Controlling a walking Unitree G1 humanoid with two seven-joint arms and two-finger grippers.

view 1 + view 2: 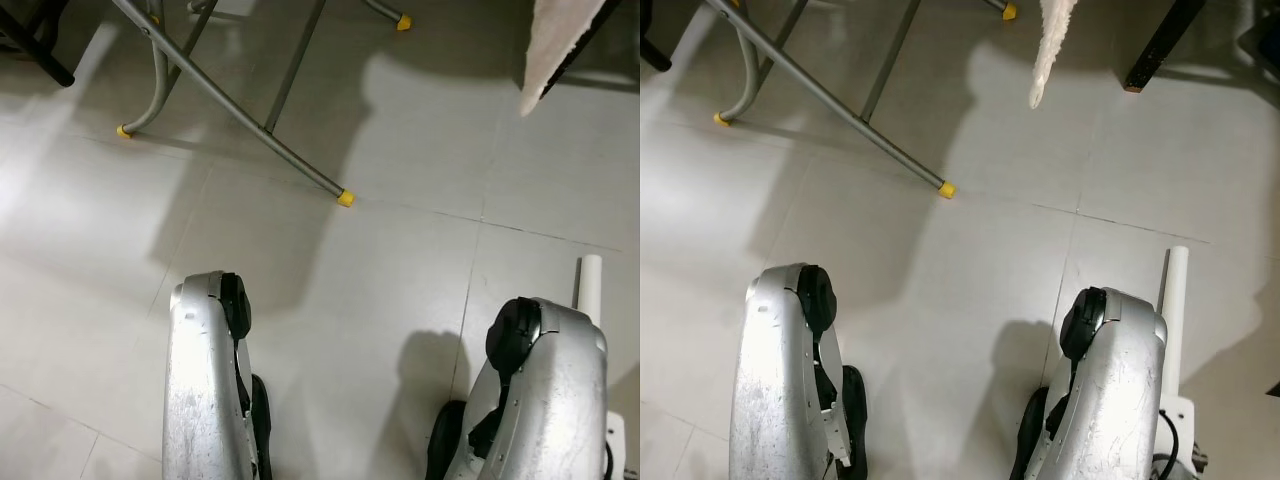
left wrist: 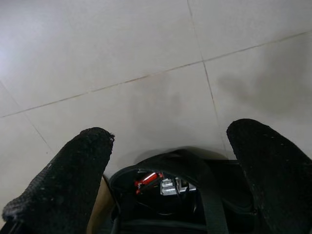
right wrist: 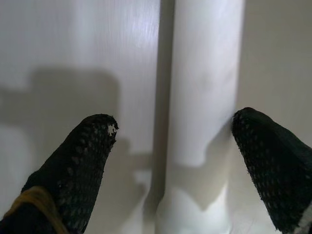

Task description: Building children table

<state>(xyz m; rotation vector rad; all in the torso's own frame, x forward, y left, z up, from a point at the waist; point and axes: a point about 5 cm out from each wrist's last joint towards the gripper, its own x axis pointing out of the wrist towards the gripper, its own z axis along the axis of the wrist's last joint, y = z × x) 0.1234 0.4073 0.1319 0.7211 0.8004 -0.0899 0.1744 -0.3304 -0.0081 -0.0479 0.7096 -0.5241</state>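
Observation:
A white round table leg (image 1: 1176, 300) lies on the pale tiled floor at my right, its near end meeting a white piece (image 1: 1175, 425). My right arm (image 1: 1110, 390) hangs just left of it. In the right wrist view the right gripper (image 3: 175, 122) is open, and the white leg (image 3: 204, 97) runs between its black fingertips (image 3: 92, 141) without touching them. My left arm (image 1: 205, 380) hangs over the tiles. The left gripper (image 2: 170, 136) is open and holds nothing, with a black object with a red part (image 2: 165, 190) below it.
A grey metal folding frame (image 1: 240, 105) with yellow foot caps (image 1: 345, 198) stands ahead on the left. A pale cloth (image 1: 1050, 40) hangs at the top beside a dark furniture leg (image 1: 1155, 45). Open floor lies between the arms and the frame.

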